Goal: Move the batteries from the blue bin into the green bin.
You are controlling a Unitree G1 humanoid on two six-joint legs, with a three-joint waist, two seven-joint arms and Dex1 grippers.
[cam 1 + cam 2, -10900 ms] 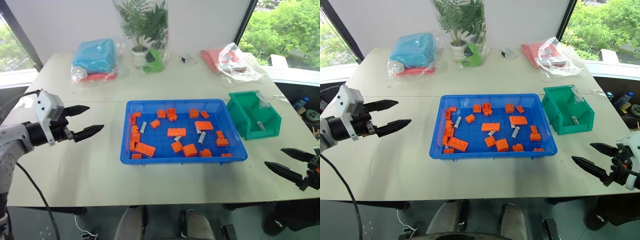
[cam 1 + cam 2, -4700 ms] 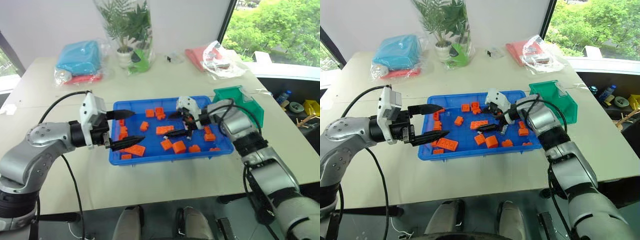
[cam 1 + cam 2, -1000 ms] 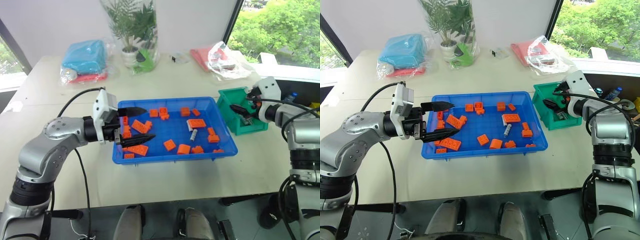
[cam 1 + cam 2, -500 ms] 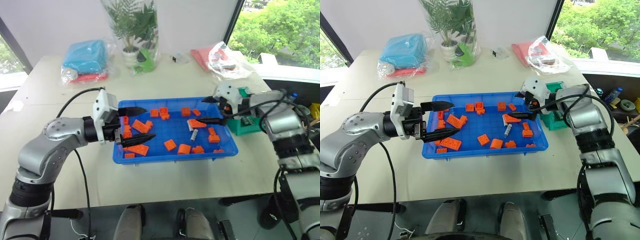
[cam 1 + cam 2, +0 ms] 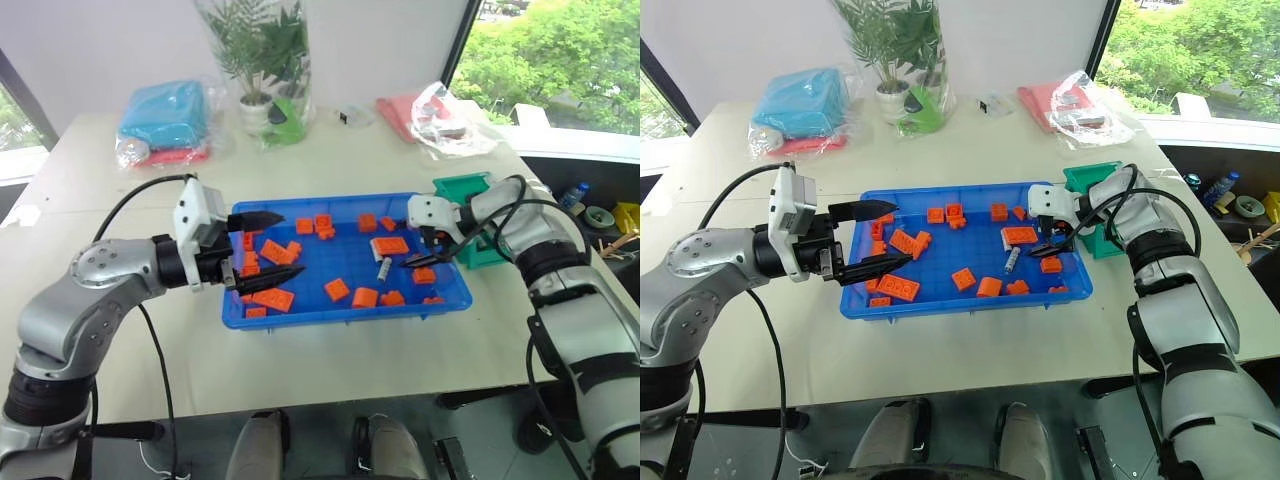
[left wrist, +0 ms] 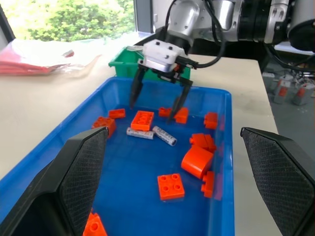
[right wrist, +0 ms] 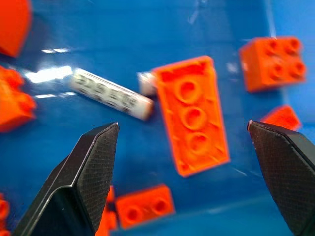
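The blue bin point(image 5: 340, 318) sits mid-table, holding several orange bricks and two silver-grey batteries point(image 6: 139, 133) lying end to end beside a long orange brick point(image 7: 193, 114). In the right wrist view, one battery point(image 7: 109, 93) lies in full view and the other pokes out from under that brick. My right gripper point(image 5: 420, 250) hangs open and empty just above them, pointing down into the bin's right part. The green bin point(image 5: 1087, 177) stands past the blue bin's right end, partly behind my right arm. My left gripper point(image 5: 290, 243) is open over the bin's left end, holding nothing.
A potted plant in clear wrapping point(image 5: 270, 60), a light-blue bagged bundle point(image 5: 165, 115) and a red bagged item point(image 5: 435, 110) line the table's far side. Loose orange bricks point(image 5: 365, 296) crowd the bin floor around the batteries. Bare tabletop lies in front of the bin.
My right gripper has swung left from the green bin to the blue bin's right part, tilted downward and lowered, staying open. My left gripper has moved right to over the blue bin's left end.
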